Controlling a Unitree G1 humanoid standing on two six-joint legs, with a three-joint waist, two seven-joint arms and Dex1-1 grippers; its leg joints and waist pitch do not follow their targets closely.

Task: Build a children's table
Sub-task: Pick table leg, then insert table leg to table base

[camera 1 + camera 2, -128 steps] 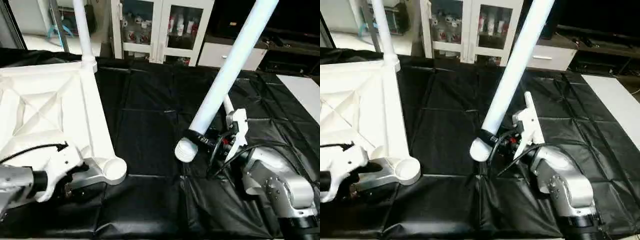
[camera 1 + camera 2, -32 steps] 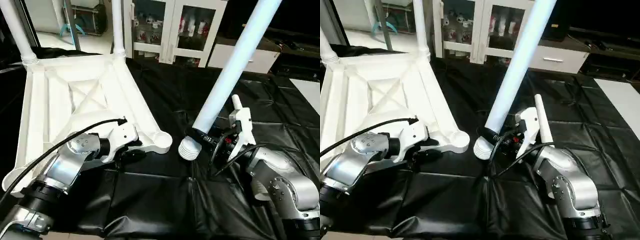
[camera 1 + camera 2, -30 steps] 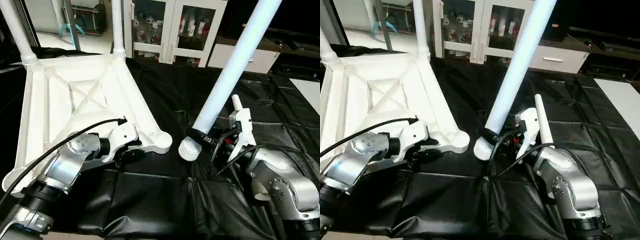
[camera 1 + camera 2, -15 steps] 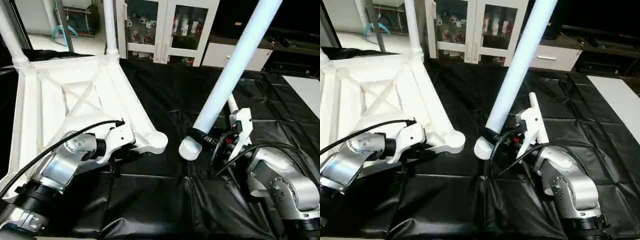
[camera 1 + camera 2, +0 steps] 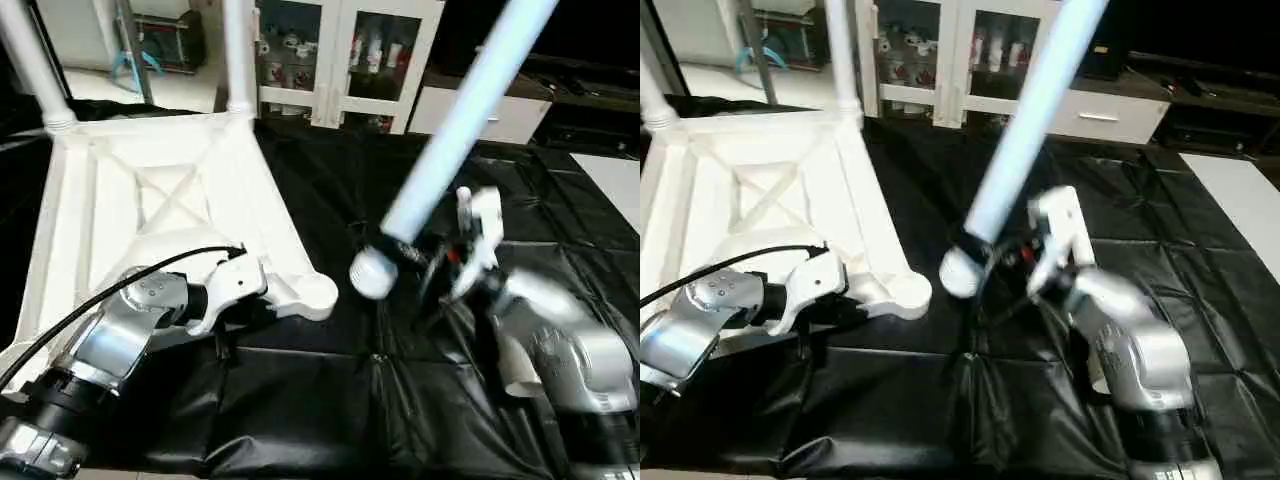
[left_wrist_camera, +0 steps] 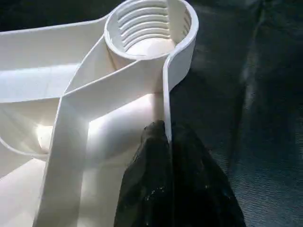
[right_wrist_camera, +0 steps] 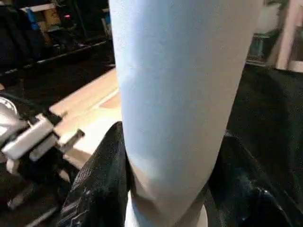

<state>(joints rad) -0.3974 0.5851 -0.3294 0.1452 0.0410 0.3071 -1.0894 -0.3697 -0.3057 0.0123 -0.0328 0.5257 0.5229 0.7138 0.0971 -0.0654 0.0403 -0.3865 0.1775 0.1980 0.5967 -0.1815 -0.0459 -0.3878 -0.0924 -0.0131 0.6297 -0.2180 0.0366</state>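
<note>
Leg (image 5: 470,110) clamped between right fingers (image 7: 94,189) — left fingers (image 6: 156,189) pinch tabletop (image 5: 130,200) rim beside corner socket (image 6: 150,28).

place: probably home | cue: glass-door cabinet (image 5: 345,60) with bottles

White leg (image 7: 175,104) between black fingers (image 7: 102,179)

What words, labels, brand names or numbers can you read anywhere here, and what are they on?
None can be read.
Tabletop: no markings.
Leg in the right claw: no markings.
Bottles in the cabinet: any labels are too small to read.
</note>
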